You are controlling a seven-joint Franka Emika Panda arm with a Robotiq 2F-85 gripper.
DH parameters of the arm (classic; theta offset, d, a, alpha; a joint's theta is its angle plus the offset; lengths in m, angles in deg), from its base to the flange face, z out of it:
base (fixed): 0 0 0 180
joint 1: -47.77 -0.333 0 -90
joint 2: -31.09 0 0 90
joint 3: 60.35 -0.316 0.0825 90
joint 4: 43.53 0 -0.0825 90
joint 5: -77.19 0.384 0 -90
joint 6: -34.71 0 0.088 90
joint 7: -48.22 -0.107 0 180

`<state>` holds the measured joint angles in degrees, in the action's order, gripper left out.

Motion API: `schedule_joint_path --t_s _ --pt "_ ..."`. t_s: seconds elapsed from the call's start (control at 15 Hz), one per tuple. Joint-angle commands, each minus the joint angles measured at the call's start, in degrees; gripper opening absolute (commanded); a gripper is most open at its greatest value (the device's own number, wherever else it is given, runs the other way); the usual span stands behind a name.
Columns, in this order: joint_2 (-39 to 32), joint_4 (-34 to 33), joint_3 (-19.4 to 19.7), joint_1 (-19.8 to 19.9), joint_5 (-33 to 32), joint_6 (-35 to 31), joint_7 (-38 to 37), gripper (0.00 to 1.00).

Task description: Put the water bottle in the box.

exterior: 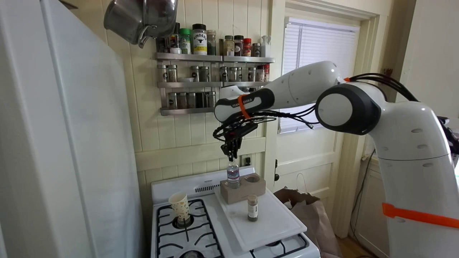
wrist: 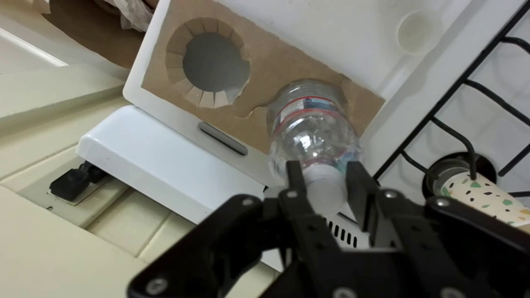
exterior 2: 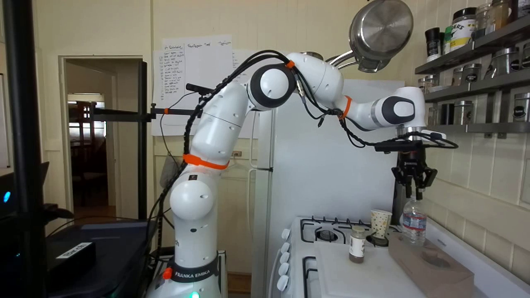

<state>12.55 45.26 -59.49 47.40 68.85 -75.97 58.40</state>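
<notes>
The water bottle [exterior: 233, 175] is clear and ribbed, with a pale cap and a red-and-blue label. It stands upright at one hole of the grey-beige cardboard box [exterior: 229, 195]. Both also show in an exterior view, the bottle [exterior 2: 414, 221] and the box [exterior 2: 439, 275]. In the wrist view the bottle [wrist: 310, 136] has its lower end at the hole; how deep it sits is hidden. The box top [wrist: 265, 78] has a second, empty round hole with cut flaps. My gripper [wrist: 323, 167] points down from above, fingers closed against both sides of the cap. It shows in both exterior views [exterior: 231, 158] [exterior 2: 414, 196].
The box stands on a white tray [exterior: 276, 224] on the white stove [exterior: 215, 200]. A dark-filled spice jar [exterior: 252, 208] stands on the tray. A patterned paper cup [exterior: 179, 204] is on a burner. Spice shelves [exterior: 190, 85] and a hanging pot [exterior 2: 381, 31] are above.
</notes>
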Motion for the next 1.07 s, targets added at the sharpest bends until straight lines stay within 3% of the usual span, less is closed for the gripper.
schedule_joint_path --t_s 0.0,0.07,0.2,0.47,0.6,0.87,1.0 --pt "-0.96 -1.40 -0.47 0.09 -0.17 2.02 0.02 0.08" --pt "-0.78 -1.20 -0.47 0.16 -0.06 2.01 -0.02 0.56" --pt "1.02 0.04 -0.22 0.09 -0.76 1.35 -0.53 0.64" --pt "6.88 2.85 -0.10 0.03 -1.66 -0.07 -0.91 0.94" --pt "10.81 4.79 -0.42 0.05 -0.84 -0.03 -1.01 1.00" --pt "17.96 8.42 -1.42 -0.02 4.62 9.17 -0.38 1.00" --pt "21.69 12.08 -1.94 -0.74 5.49 12.27 -4.39 1.00"
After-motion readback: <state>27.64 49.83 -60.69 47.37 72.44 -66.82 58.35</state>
